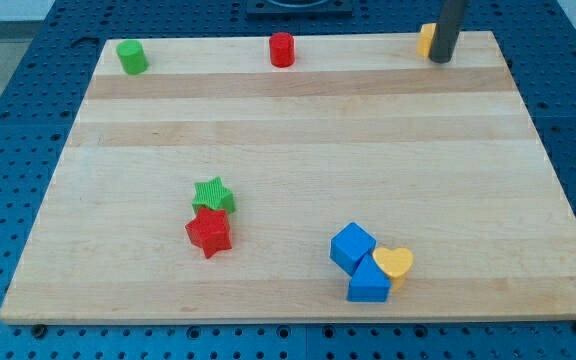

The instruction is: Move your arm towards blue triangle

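The blue triangle [369,282] lies near the view's bottom right of the wooden board [298,130], touching a blue cube [351,246] above it and a yellow heart [396,263] on its right. My tip [441,58] is at the view's top right, far from the blue triangle, right beside a yellow block [426,39] that the rod partly hides.
A green cylinder [132,57] stands at the top left and a red cylinder [282,49] at the top middle. A green star [213,194] and a red star [209,232] touch each other at the lower left of centre.
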